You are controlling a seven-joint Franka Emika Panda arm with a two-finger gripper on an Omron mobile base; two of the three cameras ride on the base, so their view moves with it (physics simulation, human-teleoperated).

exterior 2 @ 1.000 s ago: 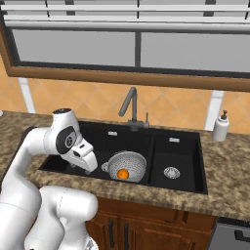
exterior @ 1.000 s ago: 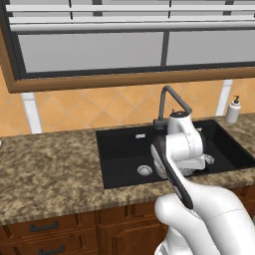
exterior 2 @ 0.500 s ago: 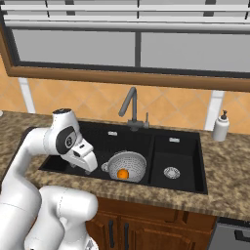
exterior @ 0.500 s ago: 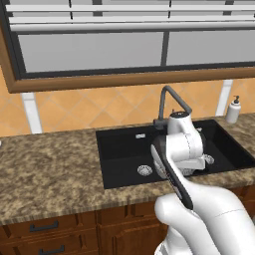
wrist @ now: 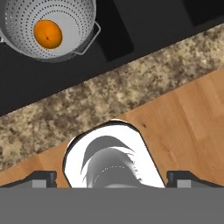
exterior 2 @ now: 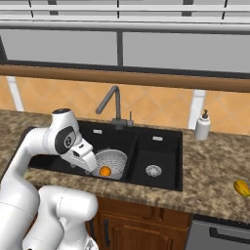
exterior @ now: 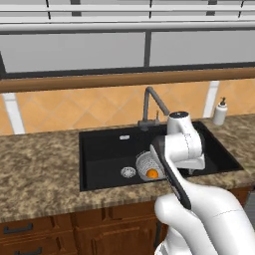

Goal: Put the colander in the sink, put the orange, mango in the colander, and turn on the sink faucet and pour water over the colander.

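Note:
The silvery perforated colander [exterior 2: 113, 159] stands in the left basin of the black sink [exterior 2: 158, 149], with the orange [exterior 2: 105, 171] inside it. In the hand view the colander [wrist: 65, 17] and orange [wrist: 47, 34] lie at the top left, well away from my gripper [wrist: 113, 179]. Its two dark fingertips [wrist: 41, 178] stand far apart, open and empty, above the counter's front edge. The mango [exterior 2: 241, 187] rests on the granite counter far to the right. Behind the basins rises the dark curved faucet [exterior 2: 111, 103]. From the left base view, my arm partly hides the colander [exterior: 144, 163].
A white soap dispenser [exterior 2: 202, 126] stands on the counter behind the sink's right side. The right basin has a round silver drain [exterior 2: 153, 170]. Granite counter [wrist: 131, 92] runs along the sink front, with wooden cabinet fronts [exterior 2: 161, 222] below.

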